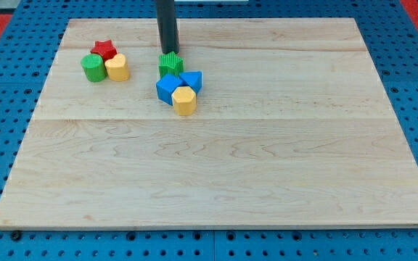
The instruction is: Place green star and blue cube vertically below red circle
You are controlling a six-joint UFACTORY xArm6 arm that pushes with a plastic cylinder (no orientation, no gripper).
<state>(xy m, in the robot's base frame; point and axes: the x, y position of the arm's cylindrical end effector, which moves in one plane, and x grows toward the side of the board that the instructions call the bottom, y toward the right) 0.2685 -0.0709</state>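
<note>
My tip is seen near the desk's top edge, approx. mid-width, touching or just above the green star; no claw is fitted, just a rod. The blue cube sits just below the star, w/ a blue block and yellow block touching. Towards the top-left corner a red star, green cylinder and yellow block are clustered. No red circle can be made out.

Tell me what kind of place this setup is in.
Likely a robotics lab bench: a wooden board lies on a blue perforated surface, and my tip sits just above the green star among small coloured blocks.
</note>
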